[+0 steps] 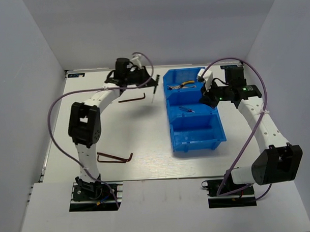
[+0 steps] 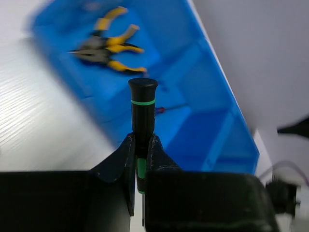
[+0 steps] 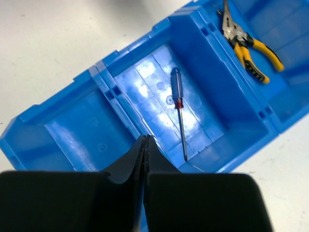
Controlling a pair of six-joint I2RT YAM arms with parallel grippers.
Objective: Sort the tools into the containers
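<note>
White surface, plain walls
A pale, wood-grained surface (image 1: 145, 136) is enclosed by blank grey-white walls (image 1: 157, 29) on three sides.

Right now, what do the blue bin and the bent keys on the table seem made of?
Blue bin: likely moulded plastic, glossy; light glints off its floor. Bent keys: probably dark metal, thin and matte, though too small to be sure.

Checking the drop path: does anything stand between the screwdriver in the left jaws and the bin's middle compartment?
Nothing lies between the green-black screwdriver and the blue bin. The right gripper, jaws shut, hangs over the bin near the middle compartment and might crowd it.
</note>
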